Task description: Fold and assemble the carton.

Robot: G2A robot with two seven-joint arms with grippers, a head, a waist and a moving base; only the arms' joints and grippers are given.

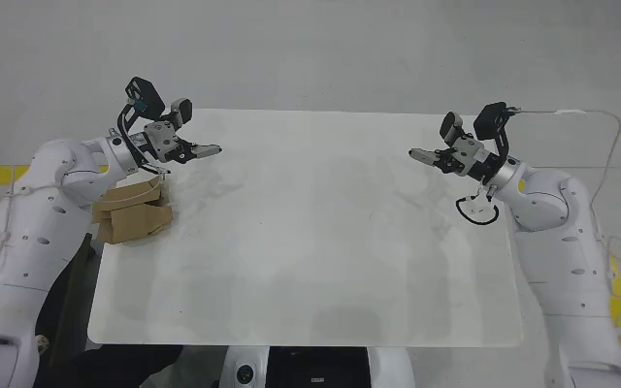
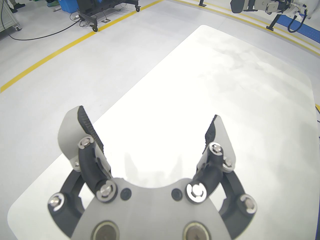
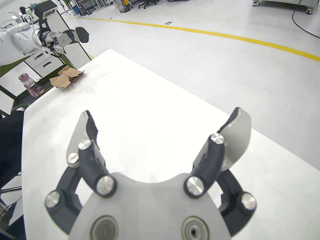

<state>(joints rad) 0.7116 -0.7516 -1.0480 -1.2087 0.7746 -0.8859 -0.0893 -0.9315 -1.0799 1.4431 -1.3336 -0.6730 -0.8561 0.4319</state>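
The left gripper (image 2: 148, 112) is held wide open and empty above the white rounded table (image 1: 340, 252), and the right gripper (image 3: 162, 111) is likewise spread wide with nothing gripped. The partly flattened brown cardboard carton (image 1: 136, 209) is seen lying at the table's edge near the left gripper, behind its fingertips and well apart from the right gripper

The brown cardboard carton (image 1: 139, 215) at the left edge of the white counter (image 1: 310, 242) is partly covered by the left arm (image 1: 92, 160), so its far flaps are hidden. In the right wrist view the carton (image 3: 65, 78) is too small to tell which flaps are folded.
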